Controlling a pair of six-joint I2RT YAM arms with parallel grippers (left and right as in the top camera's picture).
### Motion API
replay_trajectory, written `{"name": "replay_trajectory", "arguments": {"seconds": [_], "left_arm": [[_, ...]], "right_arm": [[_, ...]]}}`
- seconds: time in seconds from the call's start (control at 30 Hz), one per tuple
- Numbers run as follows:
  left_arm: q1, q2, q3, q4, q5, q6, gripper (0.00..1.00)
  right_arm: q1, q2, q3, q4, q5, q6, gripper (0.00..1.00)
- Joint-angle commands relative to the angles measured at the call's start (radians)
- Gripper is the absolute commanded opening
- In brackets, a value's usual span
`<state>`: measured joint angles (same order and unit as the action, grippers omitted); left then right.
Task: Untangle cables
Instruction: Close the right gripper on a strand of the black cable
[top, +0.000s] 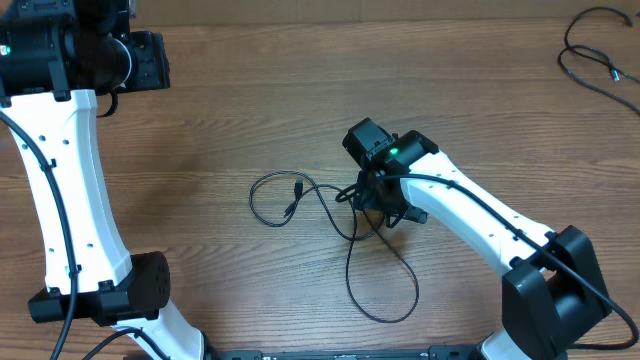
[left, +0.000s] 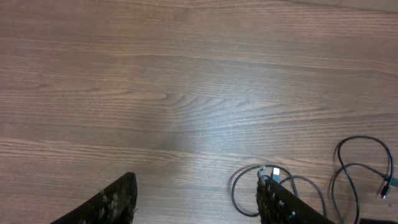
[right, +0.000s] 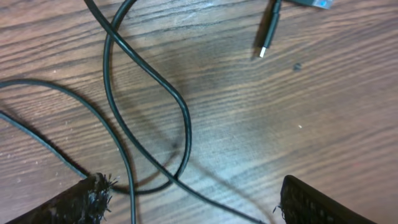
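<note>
The cables lie as loose black loops on the wooden table's middle, with small plug ends at the left loop and a long loop running toward the front. My right gripper hangs low over the crossing strands, open; in the right wrist view its fingers straddle the crossed cables, with a plug end beyond. My left gripper is open and empty over bare wood at the far left; the cable loops show by its right finger.
Another thin black cord lies at the table's far right corner. The left arm's white link and base stand at the left edge, the right arm's base at the front right.
</note>
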<state>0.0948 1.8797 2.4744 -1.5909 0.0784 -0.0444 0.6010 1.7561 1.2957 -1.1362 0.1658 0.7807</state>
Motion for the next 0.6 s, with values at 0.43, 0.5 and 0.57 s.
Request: {"name": "replay_trajectory", "arguments": {"seconds": [0.43,0.5,0.57], "left_arm": [[-0.004,0.014,0.008,-0.006,0.000,0.023,0.59],[-0.004,0.017,0.008,-0.009,0.000,0.023,0.59],[-0.004,0.021,0.008,-0.013,0.000,0.023,0.58]], "right_arm": [[-0.002,-0.003,-0.197,0.159,0.017,-0.004,0.77],[-0.002,-0.004,-0.197,0.175,0.017,-0.004,0.80],[-0.002,-0.003,-0.197,0.196,0.017,-0.004,0.82]]}}
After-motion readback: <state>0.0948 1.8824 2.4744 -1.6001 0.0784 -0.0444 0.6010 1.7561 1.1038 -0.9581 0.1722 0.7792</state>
